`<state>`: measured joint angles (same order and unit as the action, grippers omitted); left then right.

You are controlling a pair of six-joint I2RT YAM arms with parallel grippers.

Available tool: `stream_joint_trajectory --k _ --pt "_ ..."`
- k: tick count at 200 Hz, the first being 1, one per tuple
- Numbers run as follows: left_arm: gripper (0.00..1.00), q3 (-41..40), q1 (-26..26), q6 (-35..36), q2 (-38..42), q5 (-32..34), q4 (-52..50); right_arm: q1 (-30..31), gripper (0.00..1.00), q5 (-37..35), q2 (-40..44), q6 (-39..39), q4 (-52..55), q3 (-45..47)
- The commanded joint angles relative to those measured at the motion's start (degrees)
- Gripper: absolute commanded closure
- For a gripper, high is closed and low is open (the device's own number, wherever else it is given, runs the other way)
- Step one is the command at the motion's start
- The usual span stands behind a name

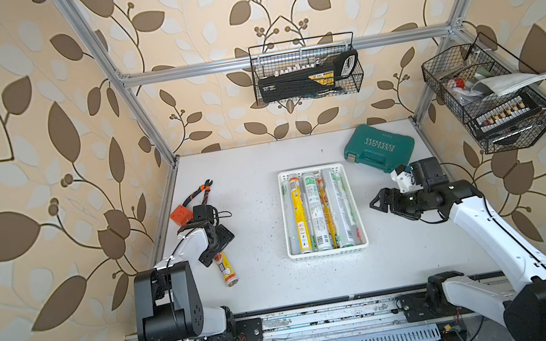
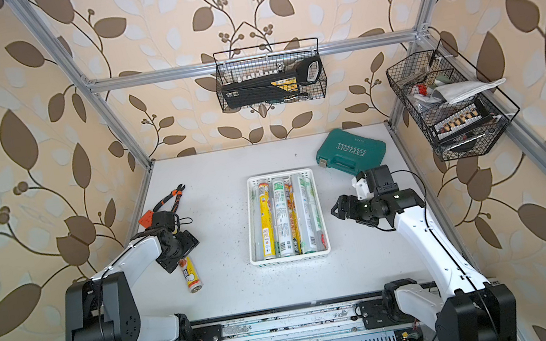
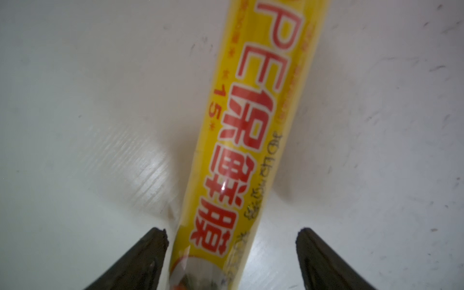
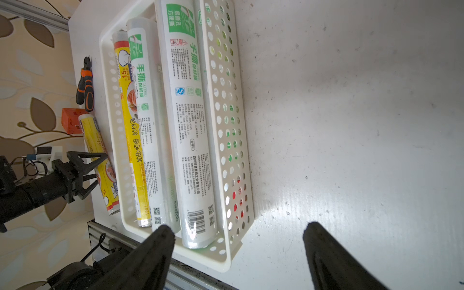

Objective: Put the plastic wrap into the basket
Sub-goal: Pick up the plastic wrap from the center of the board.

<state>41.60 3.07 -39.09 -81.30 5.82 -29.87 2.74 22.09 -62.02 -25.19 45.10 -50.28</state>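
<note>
The white perforated basket (image 1: 328,253) (image 2: 292,259) (image 4: 223,140) sits mid-table with several plastic wrap rolls (image 1: 315,209) (image 2: 281,215) (image 4: 185,120) lying lengthwise in it, some yellow, some white with green print. One yellow plastic wrap roll (image 1: 228,271) (image 2: 191,277) (image 3: 251,125) (image 4: 95,140) lies loose on the table to the basket's left. My left gripper (image 1: 215,252) (image 3: 232,232) (image 4: 101,168) hangs over it, jaws open and straddling the roll, one finger close against it and a gap at the other. My right gripper (image 1: 380,204) (image 2: 340,209) (image 4: 239,227) is open and empty, just right of the basket.
A teal tool case (image 1: 378,148) lies at the back right. Orange-handled pliers (image 1: 202,192) and an orange block (image 1: 181,215) sit beyond the left gripper. Black wire baskets hang on the back rail (image 1: 305,72) and the right rail (image 1: 492,97).
</note>
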Motion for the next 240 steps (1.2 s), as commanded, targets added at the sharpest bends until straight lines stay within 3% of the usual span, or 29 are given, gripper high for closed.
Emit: stream_joint_trajectory --k 1,47,69,132,175,240 --pt "0.22 1.2 1.4 0.2 -0.9 -1.4 0.3 0.2 0.16 -0.1 0.0 1.1 1.0 0.2" --pt "0.38 1.4 1.9 0.2 -3.3 -3.2 1.0 0.2 0.16 0.0 -0.1 1.1 1.0 0.3" --pt "0.52 1.7 1.9 0.2 -3.2 -4.7 0.8 0.2 0.16 -0.1 -0.1 1.1 1.0 0.2" --pt "0.61 3.4 -0.5 -3.0 4.1 -7.0 -3.2 0.2 0.16 0.0 -0.4 0.9 0.9 0.2" --pt "0.61 7.2 -10.2 -7.2 6.0 -4.9 -7.5 0.2 0.16 0.0 -0.2 0.8 0.9 0.2" --pt "0.61 25.1 -30.7 -10.6 3.1 2.7 -15.8 0.1 0.16 -0.6 0.3 1.1 1.6 -0.2"
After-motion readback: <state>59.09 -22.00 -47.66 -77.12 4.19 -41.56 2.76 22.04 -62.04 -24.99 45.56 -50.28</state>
